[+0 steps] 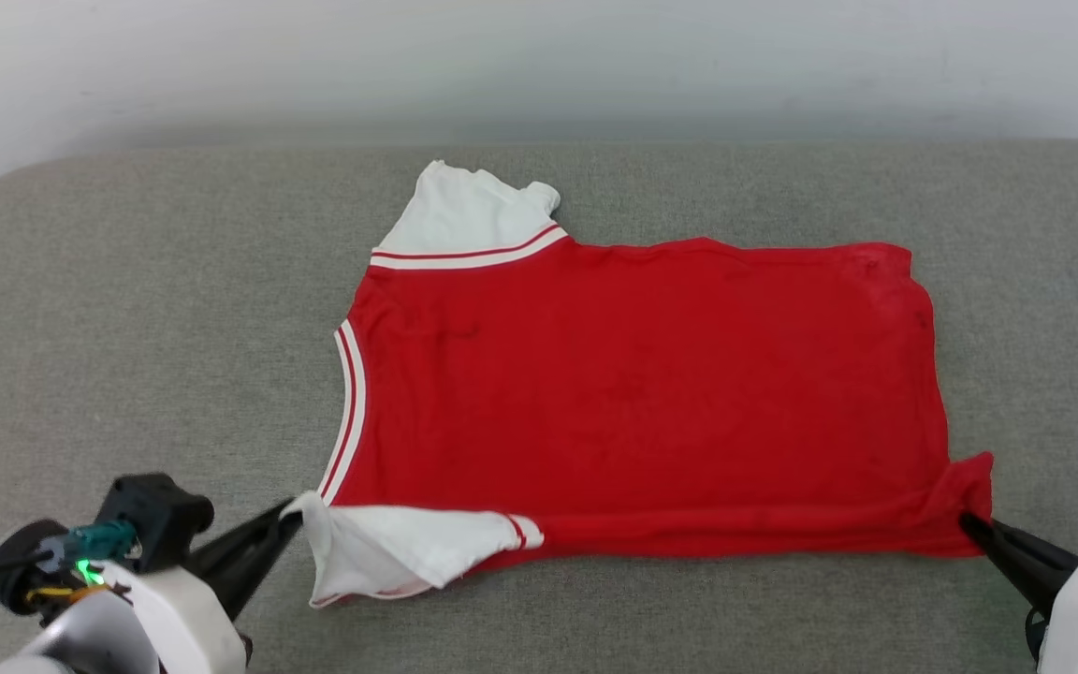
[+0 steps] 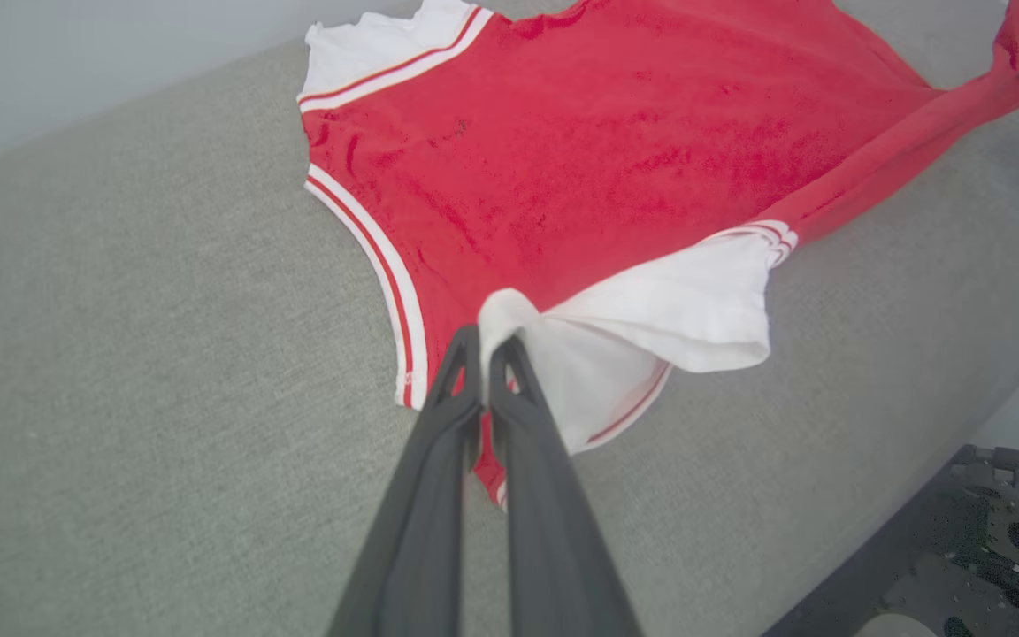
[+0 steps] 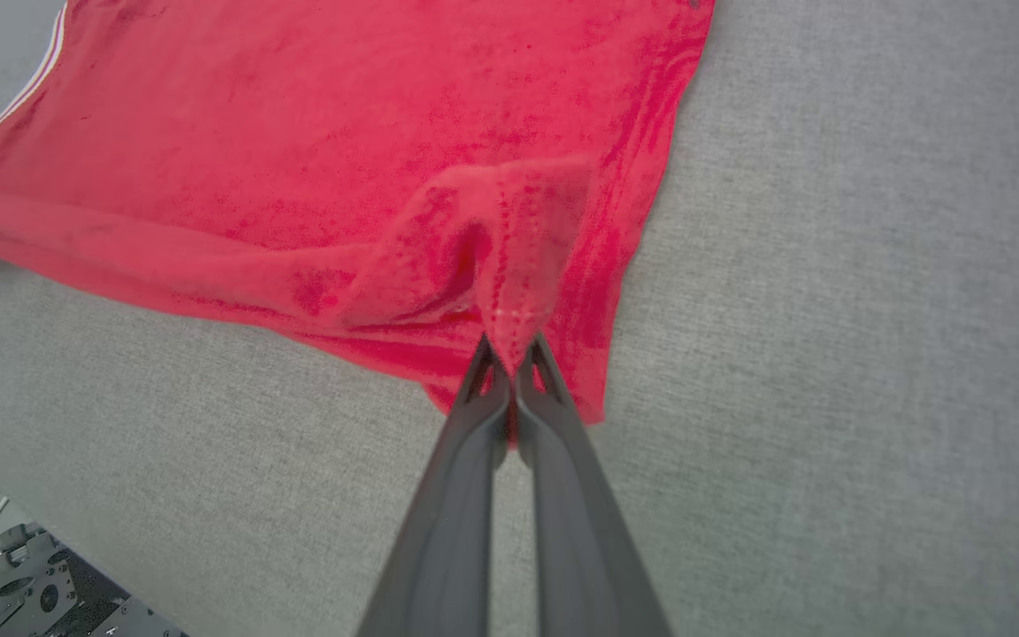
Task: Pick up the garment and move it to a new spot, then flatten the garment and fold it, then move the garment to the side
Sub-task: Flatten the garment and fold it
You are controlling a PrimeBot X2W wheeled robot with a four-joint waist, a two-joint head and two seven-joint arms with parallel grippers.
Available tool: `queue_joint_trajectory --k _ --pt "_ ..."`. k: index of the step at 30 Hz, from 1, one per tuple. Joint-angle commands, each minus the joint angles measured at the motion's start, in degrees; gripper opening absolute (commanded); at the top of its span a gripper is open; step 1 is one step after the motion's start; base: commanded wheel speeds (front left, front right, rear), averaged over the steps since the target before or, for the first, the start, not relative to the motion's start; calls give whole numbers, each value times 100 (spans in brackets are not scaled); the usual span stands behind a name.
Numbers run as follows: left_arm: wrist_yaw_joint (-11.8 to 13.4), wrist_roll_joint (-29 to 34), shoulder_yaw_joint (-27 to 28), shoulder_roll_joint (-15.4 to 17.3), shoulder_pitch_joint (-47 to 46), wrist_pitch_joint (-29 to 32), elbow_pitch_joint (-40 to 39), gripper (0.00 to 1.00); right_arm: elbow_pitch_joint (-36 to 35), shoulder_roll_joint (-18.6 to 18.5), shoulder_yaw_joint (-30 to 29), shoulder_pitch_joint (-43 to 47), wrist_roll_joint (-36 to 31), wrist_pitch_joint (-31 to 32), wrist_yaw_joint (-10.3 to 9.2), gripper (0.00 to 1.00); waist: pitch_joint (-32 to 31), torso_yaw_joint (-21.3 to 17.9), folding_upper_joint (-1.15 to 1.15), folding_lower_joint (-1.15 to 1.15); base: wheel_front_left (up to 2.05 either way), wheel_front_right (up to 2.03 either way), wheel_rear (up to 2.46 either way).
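The garment (image 1: 633, 384), a red jersey with white sleeves and red-and-white stripe trim, lies spread plain side up on the grey surface, neckline to the left and hem to the right. My left gripper (image 1: 291, 520) is shut on the near white sleeve (image 2: 651, 310), pinching its shoulder corner, as the left wrist view (image 2: 485, 341) shows. My right gripper (image 1: 968, 520) is shut on the near hem corner, lifting a small red peak of cloth (image 3: 501, 257). The near edge is pulled into a raised ridge between both grippers. The far sleeve (image 1: 464, 211) lies flat.
The grey fabric surface (image 1: 155, 309) spreads wide around the garment, with bare room left, right and in front. A pale wall (image 1: 539, 56) runs behind it. The robot's dark base (image 2: 961, 548) shows past the near edge.
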Motion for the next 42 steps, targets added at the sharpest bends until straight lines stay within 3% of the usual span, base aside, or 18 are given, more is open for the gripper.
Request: queue_joint_trajectory --k 1,8,15,25,26,27,28,29,35,42 --pt "-34 98 103 -23 -259 -80 65 0 -8 95 -143 -127 -66 78 -6 0 204 -83 0 0 0 0 0" --pt "-170 344 253 -278 -1128 48 415 0 -45 415 -516 -458 -328 274 -6 0 647 -198 0 0 0 0 0" --pt "-479 522 149 -506 -1867 328 1156 0 87 619 -431 -1012 -545 728 -5 0 1062 -274 0 0 0 0 0" --pt "-923 814 -227 -1157 -2555 366 2411 0 563 773 -290 -1528 -968 1263 -8 0 1298 -222 0 0 0 0 0" --pt "-935 859 -248 -1226 -2607 321 2527 0 610 799 -308 -1548 -1005 1296 -8 5 1299 -210 0 0 0 0 0" --pt "-923 881 -256 -1311 -2631 261 2644 4 648 834 -329 -1569 -1031 1315 -8 100 1293 -196 0 0 0 0 0" --pt "-925 908 -289 -1383 -2648 204 2759 47 683 870 -349 -1586 -1046 1334 -8 100 1277 -184 0 0 0 0 0" --pt "-927 914 -304 -1470 -2656 152 2877 100 696 898 -349 -1595 -1060 1339 -8 100 1251 -170 0 0 0 0 0" --pt "-829 861 -292 -1784 -2571 -154 3303 100 713 971 -464 -1539 -1129 1418 -6 100 1006 -116 0 0 0 0 0" --pt "-366 508 -57 -1947 -2171 -245 3183 100 551 1168 -863 -1221 -1474 1931 -5 100 516 -12 0 0 0 0 0"
